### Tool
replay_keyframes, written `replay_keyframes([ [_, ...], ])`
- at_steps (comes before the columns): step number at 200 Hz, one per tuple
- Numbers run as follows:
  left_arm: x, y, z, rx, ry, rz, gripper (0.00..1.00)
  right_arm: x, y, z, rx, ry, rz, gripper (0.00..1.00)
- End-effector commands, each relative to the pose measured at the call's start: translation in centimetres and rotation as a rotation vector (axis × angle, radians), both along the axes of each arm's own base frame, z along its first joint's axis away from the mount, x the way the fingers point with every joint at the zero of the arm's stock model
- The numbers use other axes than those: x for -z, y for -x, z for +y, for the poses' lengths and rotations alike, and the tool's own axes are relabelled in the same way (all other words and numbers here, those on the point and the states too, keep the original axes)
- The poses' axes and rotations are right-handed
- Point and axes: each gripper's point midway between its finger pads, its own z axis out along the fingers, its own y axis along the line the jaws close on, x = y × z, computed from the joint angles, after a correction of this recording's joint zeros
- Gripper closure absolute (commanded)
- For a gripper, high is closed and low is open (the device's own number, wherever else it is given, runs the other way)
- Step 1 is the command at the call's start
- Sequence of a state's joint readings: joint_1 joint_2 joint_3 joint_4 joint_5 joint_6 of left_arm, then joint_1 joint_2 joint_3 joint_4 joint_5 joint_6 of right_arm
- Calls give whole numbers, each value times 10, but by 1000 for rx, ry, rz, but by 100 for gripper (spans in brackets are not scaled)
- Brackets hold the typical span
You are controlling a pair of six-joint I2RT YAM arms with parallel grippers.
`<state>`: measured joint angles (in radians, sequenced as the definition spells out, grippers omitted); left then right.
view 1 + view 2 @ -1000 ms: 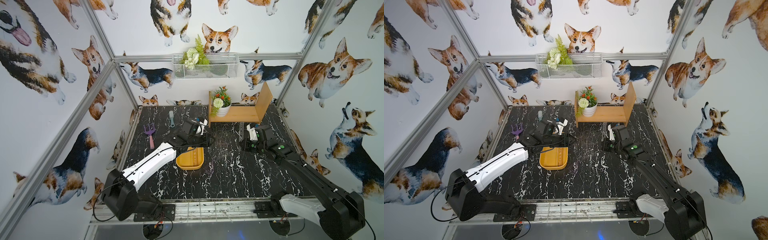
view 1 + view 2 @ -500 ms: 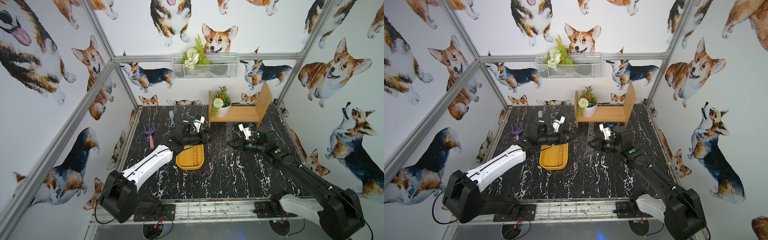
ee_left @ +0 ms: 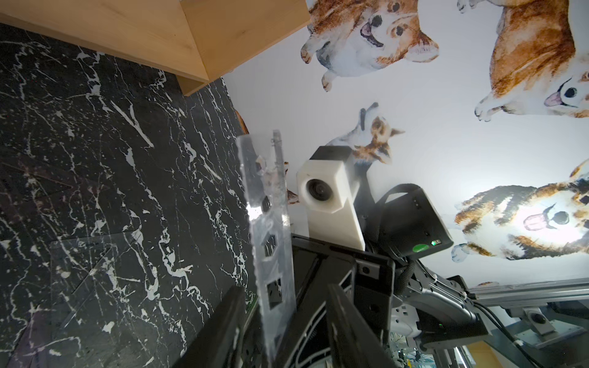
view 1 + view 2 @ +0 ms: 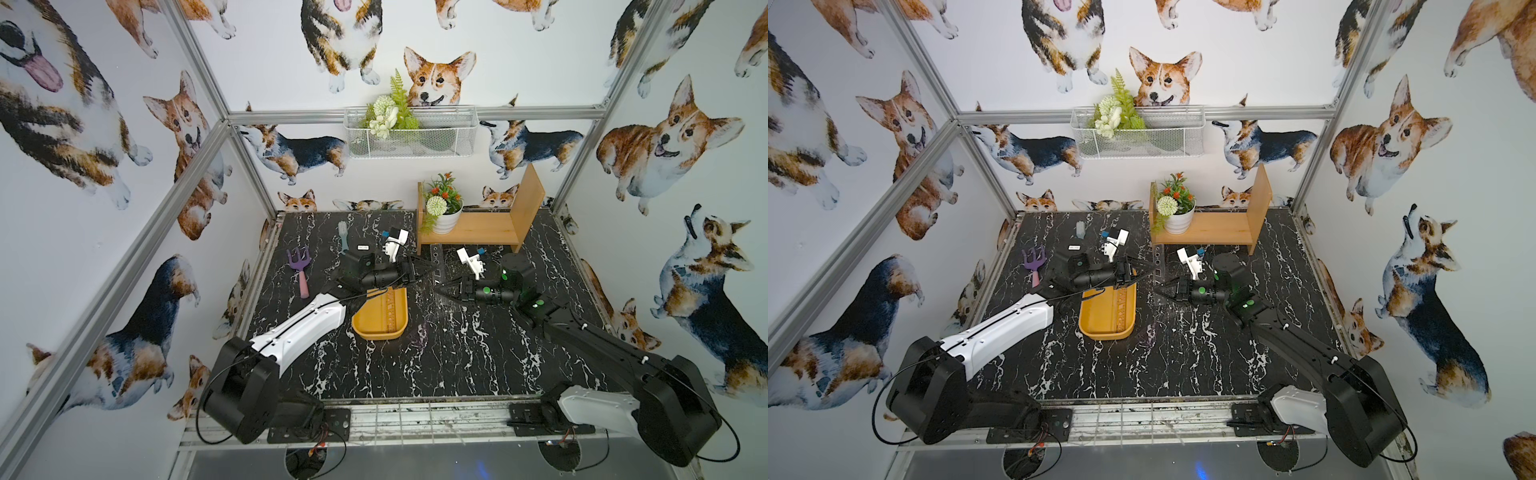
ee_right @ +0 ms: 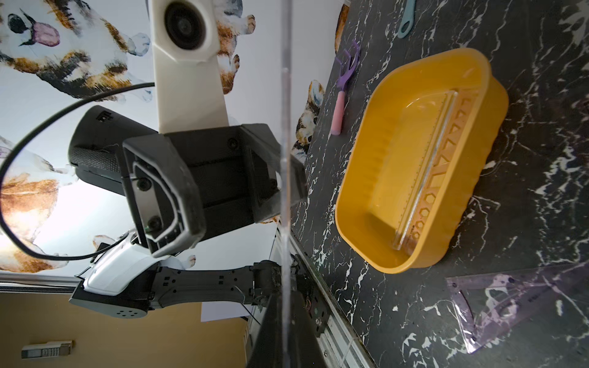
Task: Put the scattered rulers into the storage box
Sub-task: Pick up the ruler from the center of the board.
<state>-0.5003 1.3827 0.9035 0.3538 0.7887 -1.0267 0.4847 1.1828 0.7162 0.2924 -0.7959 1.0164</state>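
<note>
Now our right gripper (image 4: 443, 290) clamps a clear ruler (image 3: 281, 229) facing our left gripper (image 4: 424, 272), jaws parted, near the storage box (image 5: 357, 178) and wooden shelf (image 4: 478, 232).

Got a clear ruler (image 5: 286, 127) pinched edge-on in the right gripper (image 5: 284, 296), with the left gripper (image 5: 224, 220) facing it, jaws apart, one finger (image 5: 266, 172) just behind the ruler's edge. Seeing a second ruler (image 5: 427, 172) inside the yellow-orange tray (image 5: 360, 153), lying along one long wall. Also on the marble tabletop (image 5: 541, 95): clear set square (image 5: 497, 299) near the tray, purple toy fork (image 5: 345, 79), pale blue brush handle (image 5: 406, 19).
</note>
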Motion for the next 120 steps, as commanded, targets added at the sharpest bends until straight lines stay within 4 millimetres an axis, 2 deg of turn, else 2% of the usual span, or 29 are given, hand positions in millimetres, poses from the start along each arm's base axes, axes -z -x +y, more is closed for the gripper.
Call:
replay_keyframes([
  [1, -9, 2, 1, 11, 27, -26, 54, -19, 1, 5, -26, -60, -50, 100],
  [40, -7, 1, 4, 7, 39, -17, 57, -21, 8, 10, -61, -82, -47, 100],
  [120, -14, 5, 3, 34, 86, -16, 77, -21, 12, 14, -94, -111, -39, 100],
])
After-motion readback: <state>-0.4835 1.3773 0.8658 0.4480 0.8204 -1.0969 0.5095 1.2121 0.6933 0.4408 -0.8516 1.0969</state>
